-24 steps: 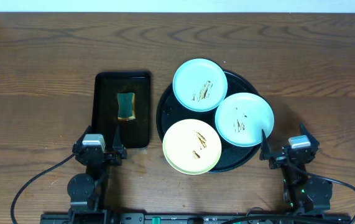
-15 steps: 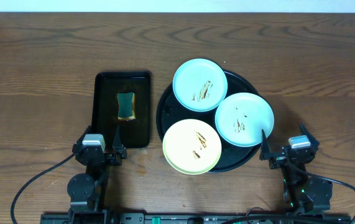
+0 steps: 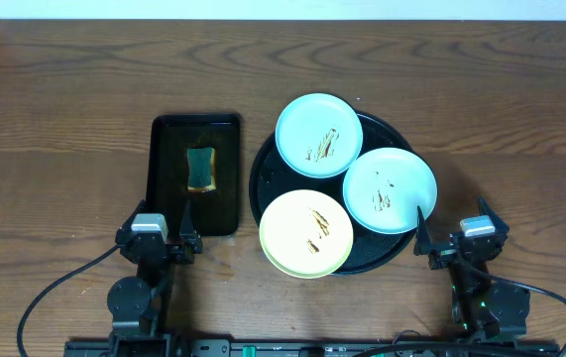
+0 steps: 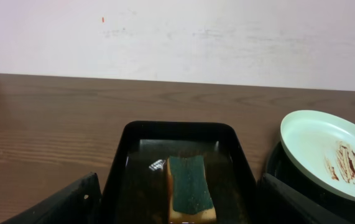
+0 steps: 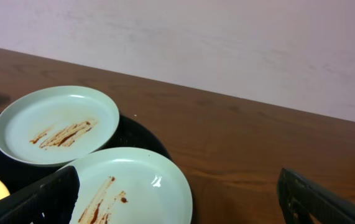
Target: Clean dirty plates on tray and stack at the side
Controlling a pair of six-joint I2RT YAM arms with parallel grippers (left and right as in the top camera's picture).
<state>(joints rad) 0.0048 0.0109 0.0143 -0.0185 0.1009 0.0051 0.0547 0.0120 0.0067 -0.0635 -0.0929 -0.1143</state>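
The light blue plate, mint plate and yellow plate lie on the round tray, each overhanging its rim. Bare table lies to the right, and the sponge tray sits just left. The left gripper and right gripper sit spread wide and empty at the near edge, unmoved since earlier.

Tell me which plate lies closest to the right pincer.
The pale mint-white plate, rightmost on the tray, beside the right pincer; the light blue plate and pale yellow plate lie farther off.
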